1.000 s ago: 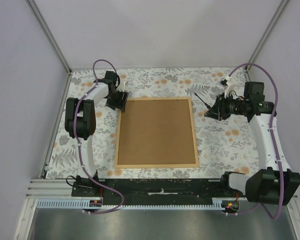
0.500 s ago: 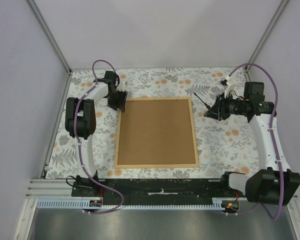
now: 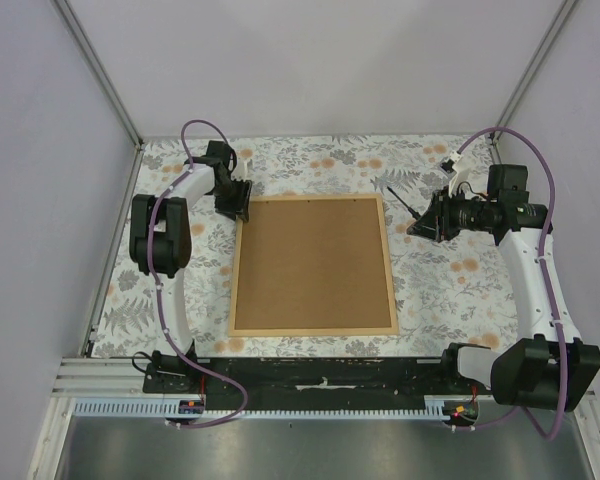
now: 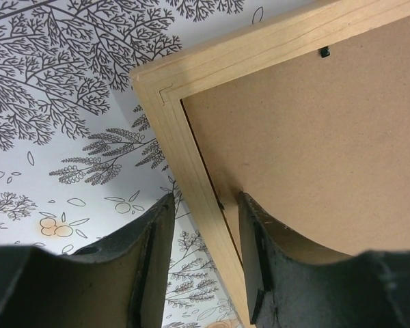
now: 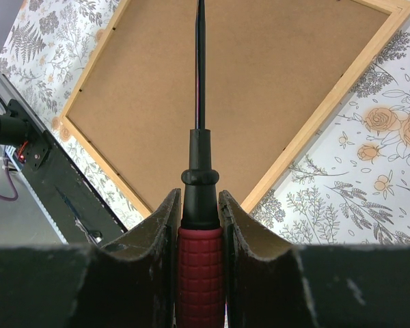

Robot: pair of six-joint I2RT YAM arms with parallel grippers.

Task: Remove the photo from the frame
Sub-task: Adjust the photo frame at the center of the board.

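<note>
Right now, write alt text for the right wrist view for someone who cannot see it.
The right end effector grips a red-handled screwdriver, its black shaft pointing away over the brown back of the frame. The frame lies back side up on a floral tablecloth.

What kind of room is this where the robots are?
Probably a robot test booth: plain pale wall panels surround a flower-patterned table, and two black-and-white robot arms are bolted along its near edge.

photo hidden behind frame (image 3: pixel 313 265), screwdriver (image 5: pixel 200 205) handle cropped
</note>
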